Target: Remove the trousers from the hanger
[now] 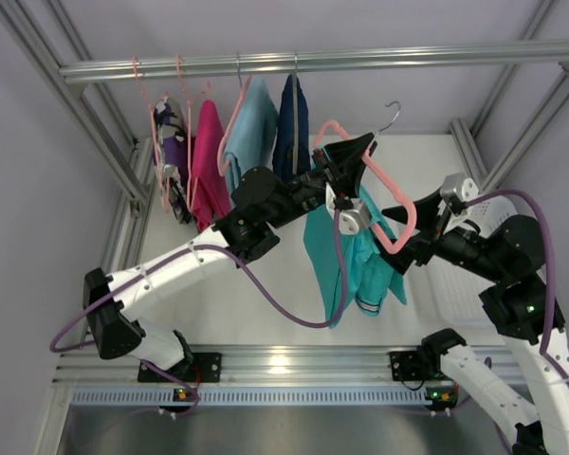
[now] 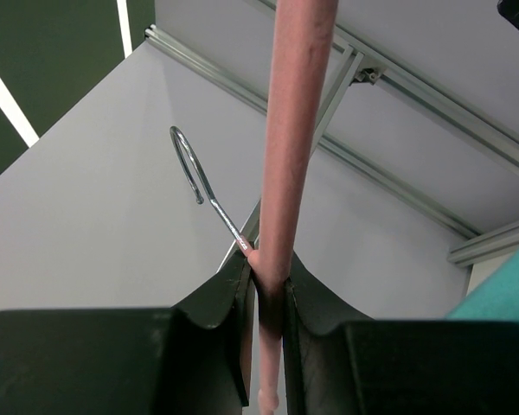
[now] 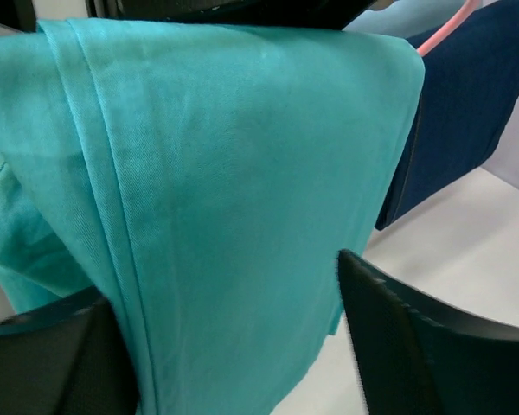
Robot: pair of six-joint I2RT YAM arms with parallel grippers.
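Hanging folded over the hanger (image 1: 405, 232), the trousers (image 1: 370, 265) are seen in mid-air above the table (image 1: 266, 275), just right of the navy garment (image 1: 292, 123) on the rail (image 1: 322, 62). The hanger is held off the rail, its pink bar clamped tight in the left gripper (image 2: 268, 294), with the silver hook (image 2: 195, 173) standing free. The right gripper (image 3: 233, 294) is set around the teal cloth, jaws apart, one finger on each side; whether the cloth is pressed cannot be told
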